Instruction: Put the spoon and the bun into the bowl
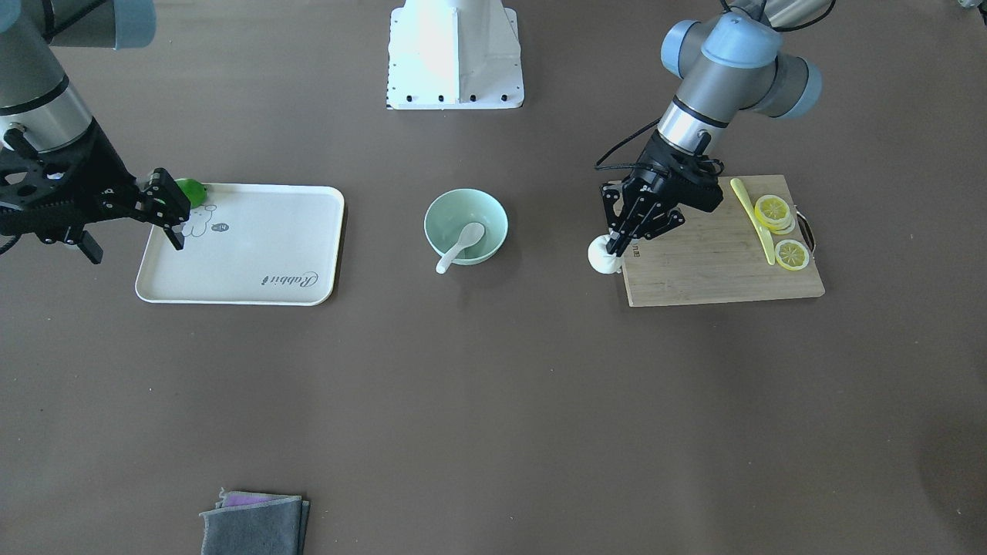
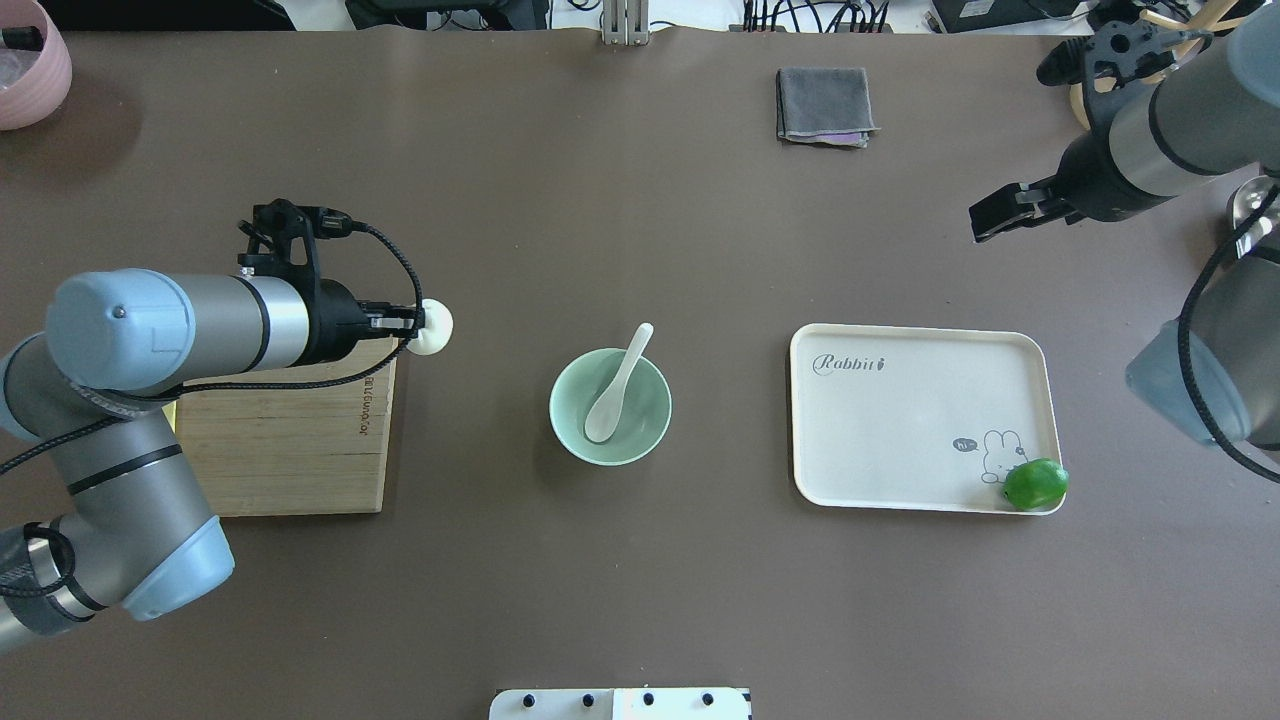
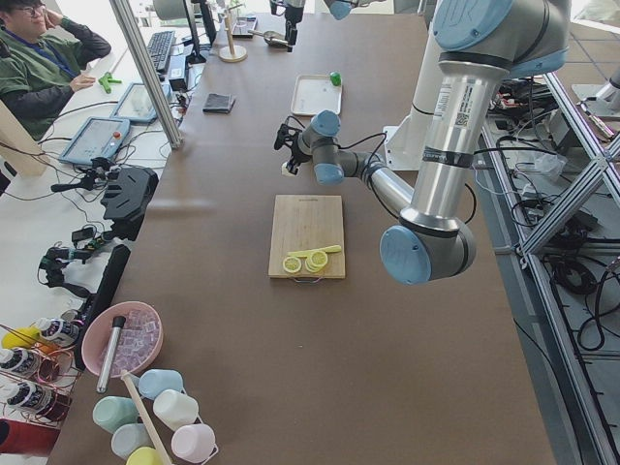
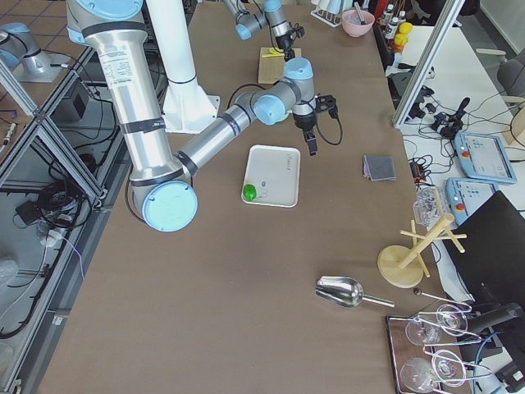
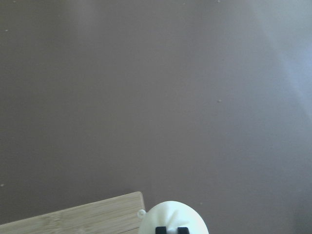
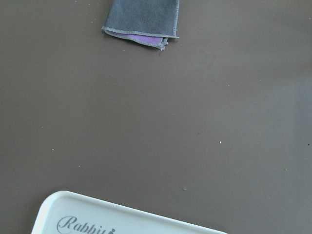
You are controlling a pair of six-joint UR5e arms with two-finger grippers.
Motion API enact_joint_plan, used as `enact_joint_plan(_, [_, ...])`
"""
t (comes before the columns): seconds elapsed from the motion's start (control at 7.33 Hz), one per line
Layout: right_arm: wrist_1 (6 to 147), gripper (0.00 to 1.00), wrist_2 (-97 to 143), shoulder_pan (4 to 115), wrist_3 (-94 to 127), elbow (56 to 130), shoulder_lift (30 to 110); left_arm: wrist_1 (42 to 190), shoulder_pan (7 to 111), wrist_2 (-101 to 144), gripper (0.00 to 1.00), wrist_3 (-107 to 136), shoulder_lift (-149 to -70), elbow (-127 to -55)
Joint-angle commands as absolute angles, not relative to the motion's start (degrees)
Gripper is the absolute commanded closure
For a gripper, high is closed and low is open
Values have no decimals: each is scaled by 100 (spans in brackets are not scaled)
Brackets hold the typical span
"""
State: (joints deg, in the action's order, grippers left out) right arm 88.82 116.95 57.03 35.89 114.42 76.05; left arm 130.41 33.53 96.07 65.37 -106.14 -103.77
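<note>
The white bun is pinched in my left gripper, which is shut on it at the corner of the wooden cutting board, to the side of the bowl. The bun also shows in the overhead view and the left wrist view. The mint-green bowl stands mid-table with the white spoon lying in it, its handle over the rim. My right gripper is open and empty above the far end of the tray.
The cutting board holds lemon slices and a pale-yellow knife. A cream tray with a green lime on one corner lies on the bowl's other side. A folded grey cloth lies near the table's edge.
</note>
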Motion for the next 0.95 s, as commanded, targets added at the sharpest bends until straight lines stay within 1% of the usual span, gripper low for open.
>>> enact_joint_plan(0.0, [8886, 0, 12154, 6203, 2710, 11382, 7979, 12746, 2675, 8985, 100, 7143, -11273, -10327])
enact_joint_plan(0.27, [8877, 0, 12313, 6441, 2148, 11382, 8286, 12096, 2305, 8650, 100, 7479, -11828, -10301])
enact_joint_plan(0.55, [8877, 0, 12576, 6705, 1584, 11373, 8568, 11997, 2084, 8473, 100, 7497, -11909, -10301])
enact_joint_plan(0.68, [8877, 0, 12568, 6715, 1521, 11321, 8578, 11997, 2031, 8481, 71, 7480, -11900, -10292])
enact_joint_plan(0.82, [8877, 0, 12568, 6724, 1486, 11303, 8613, 11997, 1987, 8490, 57, 7479, -11926, -10301])
